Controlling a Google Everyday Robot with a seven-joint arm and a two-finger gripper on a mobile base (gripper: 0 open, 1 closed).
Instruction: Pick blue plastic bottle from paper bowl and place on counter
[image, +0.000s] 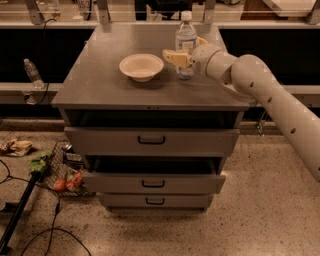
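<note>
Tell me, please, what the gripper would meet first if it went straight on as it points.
Probably the paper bowl: the gripper, around the blue plastic bottle on the counter, points toward it, though depth is unclear.

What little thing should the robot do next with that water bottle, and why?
Probably draw the open jaws back from it. The blue plastic bottle stands upright with its base seemingly on the counter, right of the empty paper bowl, and the gripper sits around its middle, so only backing away appears left.
</note>
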